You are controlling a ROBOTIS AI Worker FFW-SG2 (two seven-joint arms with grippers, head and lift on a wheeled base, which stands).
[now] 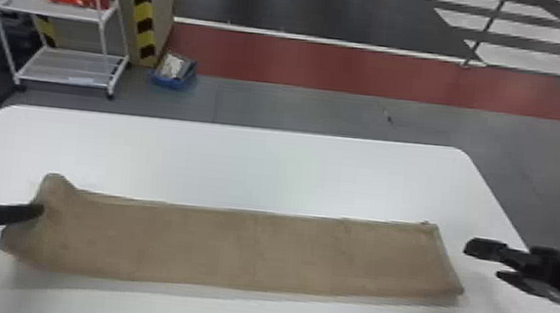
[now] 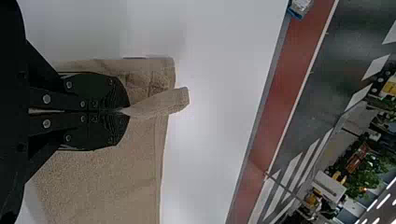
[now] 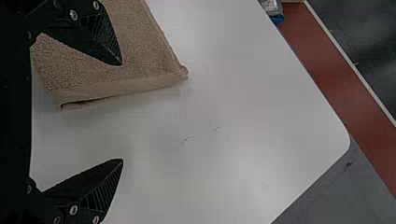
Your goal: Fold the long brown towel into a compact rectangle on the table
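The long brown towel [image 1: 245, 248] lies as a wide strip across the white table, its left end raised and bunched. At that left end is my left gripper [image 1: 38, 211]; in the left wrist view the left gripper [image 2: 123, 111] is shut on a fold of the towel [image 2: 107, 182], and a flap sticks out past the fingertips. Just beyond the towel's right end, my right gripper [image 1: 478, 258] stands apart from it. In the right wrist view the right gripper [image 3: 122, 112] is open, one finger over the towel [image 3: 140, 46] near its end, the other over bare table.
The white table [image 1: 244, 165] has rounded far corners. On the floor beyond it are a white shelf rack [image 1: 66, 66] holding red items and a blue bin [image 1: 174, 74], next to a column with yellow-black stripes [image 1: 140, 12].
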